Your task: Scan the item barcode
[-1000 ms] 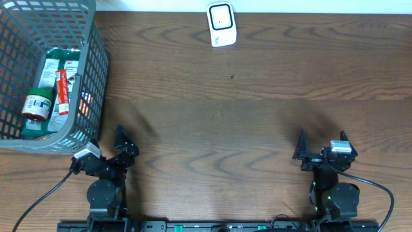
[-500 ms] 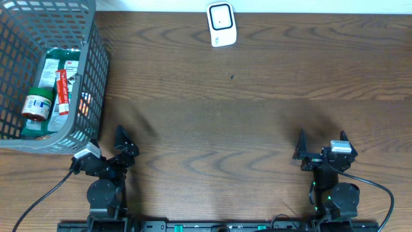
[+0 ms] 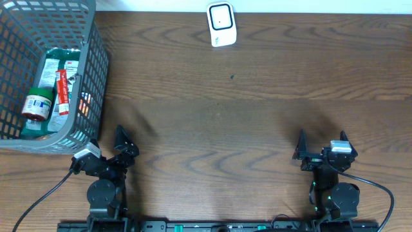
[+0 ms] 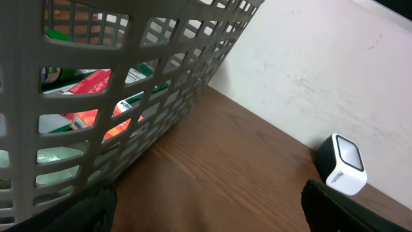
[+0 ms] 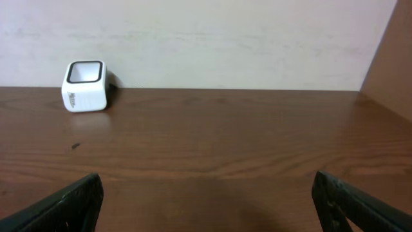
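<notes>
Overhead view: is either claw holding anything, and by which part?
Nothing is held: the left claw and right claw are both open and empty, clear of the grey plastic basket.

No change: left gripper (image 3: 125, 142) and right gripper (image 3: 322, 143) have not moved.

basket (image 3: 96, 64) is cut off at left; labels on its items (image 3: 51, 72) seem illegible.

**One brand mark legible**

A red "3M" sits at the far end of the white-and-green box (image 3: 50, 69) in the grey basket (image 3: 98, 61) on the left — its other print blurs. Small lettering on the white scanner (image 5: 85, 87) cannot be read.
</notes>
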